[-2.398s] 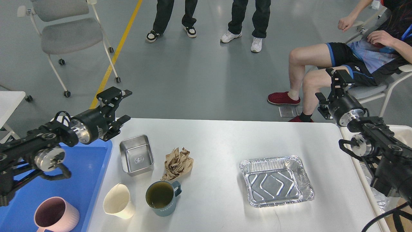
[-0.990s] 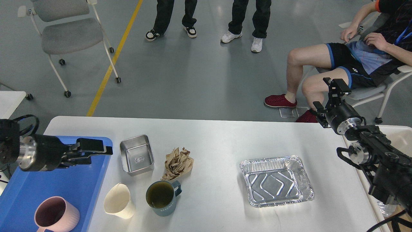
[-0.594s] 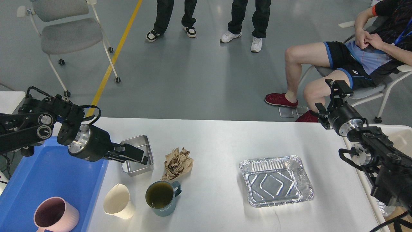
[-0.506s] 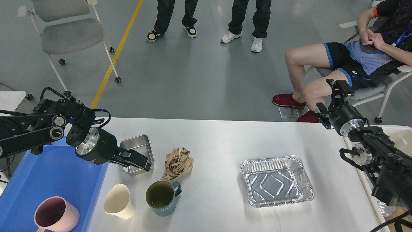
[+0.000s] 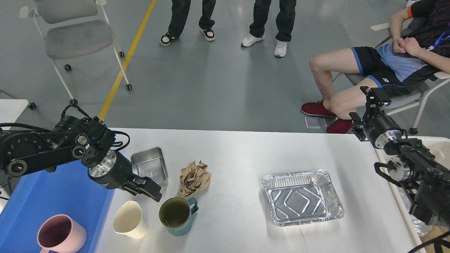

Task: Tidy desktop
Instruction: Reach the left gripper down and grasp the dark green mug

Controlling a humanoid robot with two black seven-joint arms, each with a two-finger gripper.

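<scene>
The white desktop (image 5: 239, 154) holds a square steel dish (image 5: 149, 168), a crumpled brown paper ball (image 5: 194, 177), a teal mug (image 5: 175, 214) of greenish liquid, a cream paper cup (image 5: 129, 219) and a foil tray (image 5: 301, 201). My left gripper (image 5: 149, 193) hangs low over the desktop's left part, pointing down-right, between the steel dish and the paper cup, just left of the mug. It is seen side-on, so its state is unclear, and nothing shows in it. My right gripper (image 5: 365, 107) is raised beyond the desktop's far right corner, open and empty.
A blue tray (image 5: 52, 196) lies at the desktop's left end with a pink mug (image 5: 59, 235) in it. A white container (image 5: 437, 142) stands at the right. A seated person (image 5: 355, 70) is close behind my right gripper. Two people stand farther back, near a wheeled chair (image 5: 77, 38).
My left arm swung from above the far left corner down over the blue tray, then right across the steel dish toward the cup and mug. The right gripper barely shifted.
</scene>
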